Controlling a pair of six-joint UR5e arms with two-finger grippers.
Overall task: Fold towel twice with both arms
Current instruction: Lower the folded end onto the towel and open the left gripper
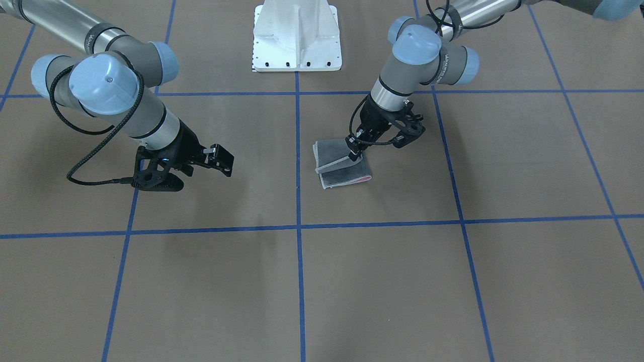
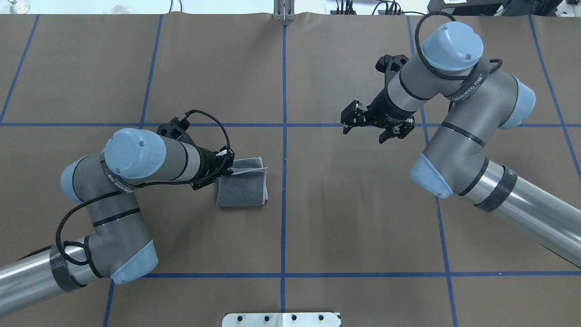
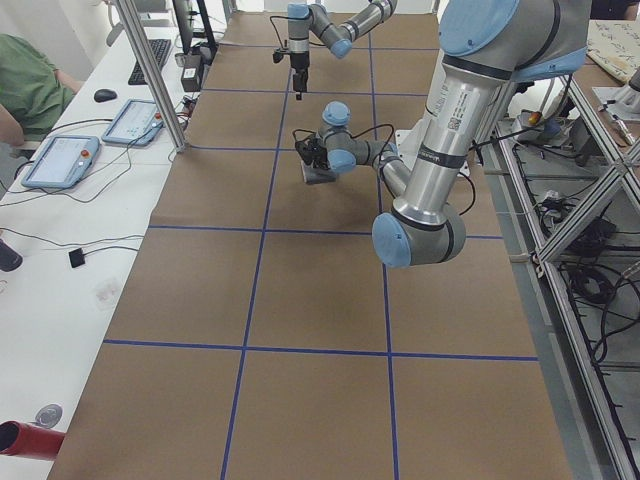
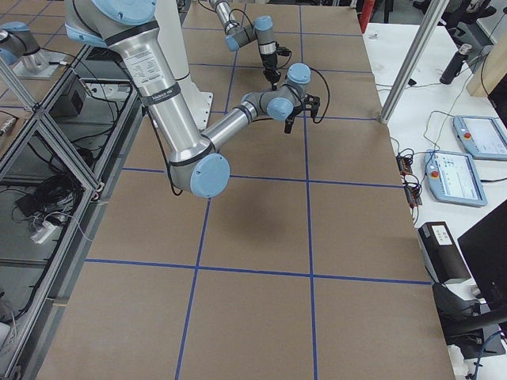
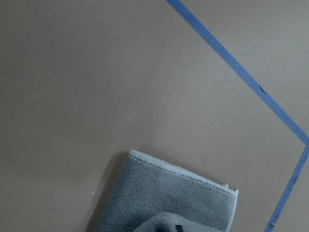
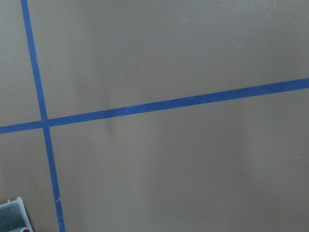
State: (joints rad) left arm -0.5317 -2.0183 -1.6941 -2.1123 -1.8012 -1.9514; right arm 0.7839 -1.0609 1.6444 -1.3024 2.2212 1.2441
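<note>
Overhead exterior shot first: the towel (image 2: 240, 188) is seen folded into a small rectangle, dark grey face up, with the light grey border showing along its edges. The left gripper (image 2: 228, 169) is set right at one corner of it, the far one on its own arm's side. Its fingers are pressed together on a strip of the top layer, so that edge is lifted a bit off the rest of the cloth. The rest of the towel is laid out flat on the brown table (image 2: 317, 218), just ahead of and beside those fingertips. From the front-facing camera a thin sliver of pink can be made out on the towel's edge away from that gripper. On the left wrist camera the grey cloth is seen pretty much at the bottom of the picture, with a blue tape line (image 2: 284, 181) a little past it.

The right gripper (image 2: 370, 129) is held above the table with its fingers spread wide and nothing between them. The towel is well apart from it, across the centre tape line. Only a tiny corner of cloth is caught at the bottom-left of the right wrist camera.
</note>
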